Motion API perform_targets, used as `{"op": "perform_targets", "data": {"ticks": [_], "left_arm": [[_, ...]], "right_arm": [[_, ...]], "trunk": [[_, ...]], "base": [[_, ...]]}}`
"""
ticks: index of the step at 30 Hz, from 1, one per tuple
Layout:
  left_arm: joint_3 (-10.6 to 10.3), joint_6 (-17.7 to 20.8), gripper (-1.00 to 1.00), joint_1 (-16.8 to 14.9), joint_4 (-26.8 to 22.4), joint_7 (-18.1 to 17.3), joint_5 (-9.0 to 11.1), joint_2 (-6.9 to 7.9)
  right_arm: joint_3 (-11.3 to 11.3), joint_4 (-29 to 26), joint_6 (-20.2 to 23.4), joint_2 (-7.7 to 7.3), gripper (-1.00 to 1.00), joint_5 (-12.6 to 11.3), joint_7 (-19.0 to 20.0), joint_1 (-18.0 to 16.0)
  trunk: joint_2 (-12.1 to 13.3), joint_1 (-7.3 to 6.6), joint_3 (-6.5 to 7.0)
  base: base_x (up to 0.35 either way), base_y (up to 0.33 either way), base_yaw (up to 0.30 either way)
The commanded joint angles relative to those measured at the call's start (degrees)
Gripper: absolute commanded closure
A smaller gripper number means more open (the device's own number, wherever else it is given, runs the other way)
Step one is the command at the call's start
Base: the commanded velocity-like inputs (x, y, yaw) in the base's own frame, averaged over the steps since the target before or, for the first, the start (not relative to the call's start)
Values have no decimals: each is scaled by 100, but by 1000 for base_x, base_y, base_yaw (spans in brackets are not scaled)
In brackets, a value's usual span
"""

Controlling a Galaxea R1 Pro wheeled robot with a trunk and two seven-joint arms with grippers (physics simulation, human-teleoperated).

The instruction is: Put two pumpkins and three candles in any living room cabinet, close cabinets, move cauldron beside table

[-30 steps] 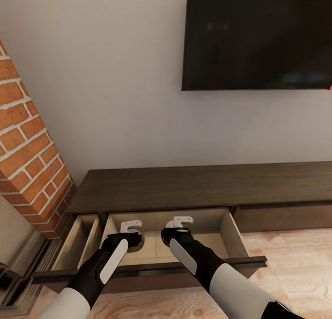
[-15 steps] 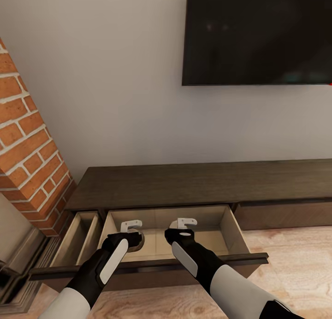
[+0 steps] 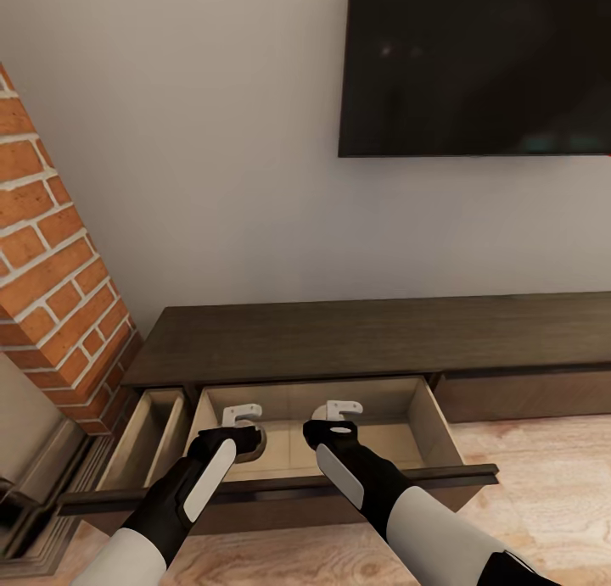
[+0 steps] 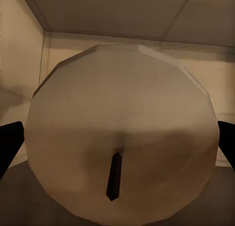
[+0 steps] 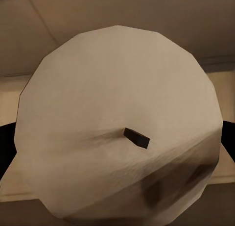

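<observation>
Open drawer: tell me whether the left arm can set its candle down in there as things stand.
Probably yes. The left tool already hangs inside the open drawer, gripping a candle, and the drawer floor under it looks bare. The right tool holds its own candle apart, to the side.

The head view looks forward and down from above both arms at the cabinet (image 3: 365,340), its open drawer (image 3: 310,438) at 6 o'clock. Each wrist view sits very close behind a candle (image 4: 120,138) (image 5: 117,125), facing into that same drawer interior.

cabinet (image 3: 373,340) cropped right, television (image 3: 479,60) cropped
</observation>
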Motion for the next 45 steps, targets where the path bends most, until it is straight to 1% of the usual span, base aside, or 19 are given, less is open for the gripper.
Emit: {"op": "perform_targets", "data": {"ticks": [1,7,13,26,36,45], "left_arm": [[-13,5,100,-4,-2,59,60,3],[-14,4,100,-4,-10,60,59,4],[-23,-2,100,-4,-24,63,56,-4],[-23,-4,100,-4,-55,64,59,-5],[-23,-4,100,-4,-63,95,60,-5],[-15,3,100,-4,-59,90,60,-5]], "right_arm": [[14,-4,11,0,100,-35,2,-6],[14,-4,20,0,100,-43,2,-6],[14,-34,229,0,100,-44,2,-6],[14,-48,260,0,100,-44,2,-6],[14,-48,261,0,100,-44,2,-6],[14,-48,261,0,100,-44,2,-6]], "trunk": [[-2,-1,-5],[-2,-1,-5],[-243,131,-113],[-764,416,-346],[-764,416,-346],[-764,416,-346]], "base": [[7,23,0],[2,6,0],[0,0,0],[0,0,0],[3,1,0],[88,52,0]]}}
